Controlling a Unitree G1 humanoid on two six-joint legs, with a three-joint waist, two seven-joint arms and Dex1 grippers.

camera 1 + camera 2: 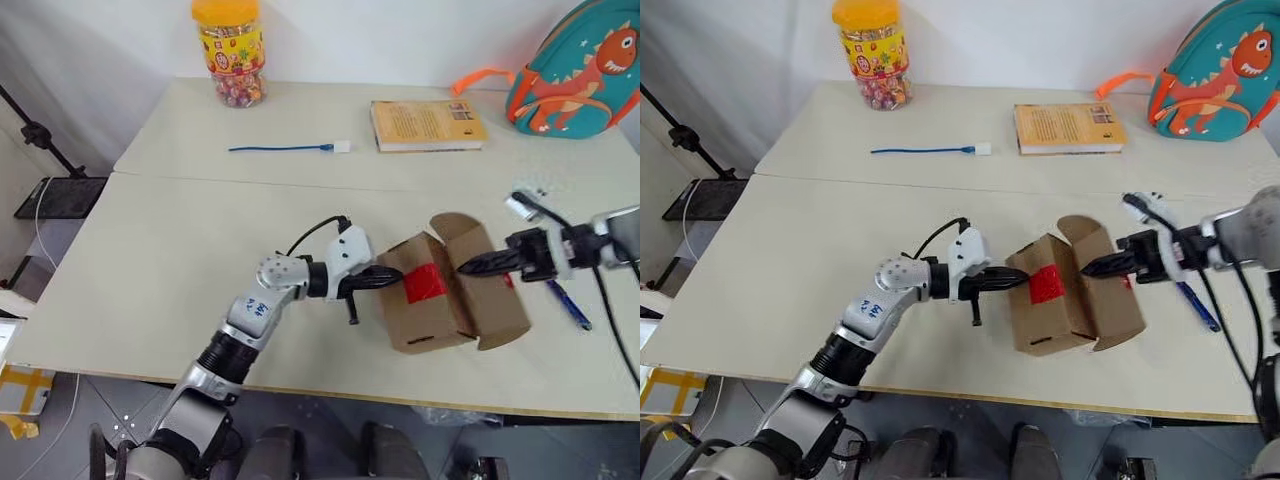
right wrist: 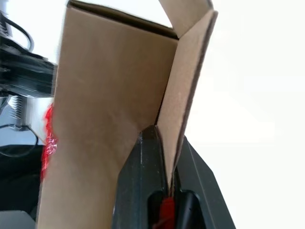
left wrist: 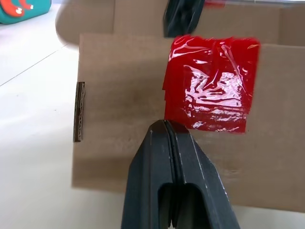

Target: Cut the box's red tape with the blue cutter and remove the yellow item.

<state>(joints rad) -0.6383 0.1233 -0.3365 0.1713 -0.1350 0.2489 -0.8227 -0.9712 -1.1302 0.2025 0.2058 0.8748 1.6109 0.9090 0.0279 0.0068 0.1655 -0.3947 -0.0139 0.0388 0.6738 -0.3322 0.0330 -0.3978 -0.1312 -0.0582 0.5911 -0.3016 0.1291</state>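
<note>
The box (image 1: 448,285) lies on the table (image 1: 150,260) between the 2 grippers, its lid swung open toward the right gripper (image 1: 470,267), with the red tape (image 1: 425,284) on the face turned to the left gripper (image 1: 392,276). The left gripper is clenched on nothing, its tips pressed against the box's side just beside the tape; its wrist view shows the tape's crinkled gloss and the cardboard's cut edge. The right gripper is clamped on the lid's flap, a pinch made plain in the right wrist view. The blue cutter (image 1: 568,303) lies on the table just under the right gripper. The box's inside is hidden. Beyond lie a book (image 1: 428,125), a cable (image 1: 285,148), a candy jar (image 1: 230,52) and a backpack (image 1: 580,65).
</note>
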